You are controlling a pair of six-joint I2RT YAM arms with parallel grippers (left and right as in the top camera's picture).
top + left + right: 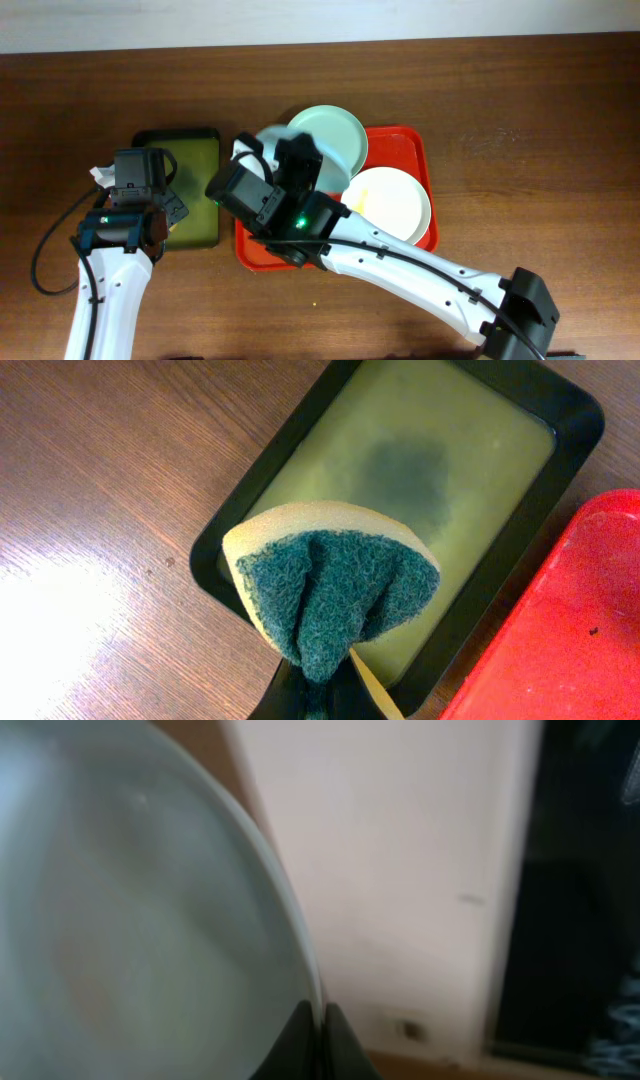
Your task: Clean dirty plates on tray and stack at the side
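The left gripper [322,682] is clenched on a folded sponge [335,585], yellow foam with a dark green scouring face. In the left wrist view the sponge hangs over the lower end of a small dark green-black rectangular tray [218,550] that holds a cloudy yellow-green liquid. In the overhead view this small tray sits left of centre on the brown wooden tabletop [500,100].

Just beside it, to its right, is the large red rectangular plastic tray [405,140] with rounded corners and a raised rim. The right gripper [313,1017] is pinched on the rim of a pale blue round plate. A pale mint round plate lies at the upper middle of the overhead frame and overlaps the red tray's top edge. The right wrist view is blurred, with the blue plate filling its left half against a pale wall.

A white round plate [395,205] lies in the right part of the red tray, with a yellow smear near its left edge. The pale blue plate [268,135] shows at the tray's upper left corner, partly hidden by the right arm.
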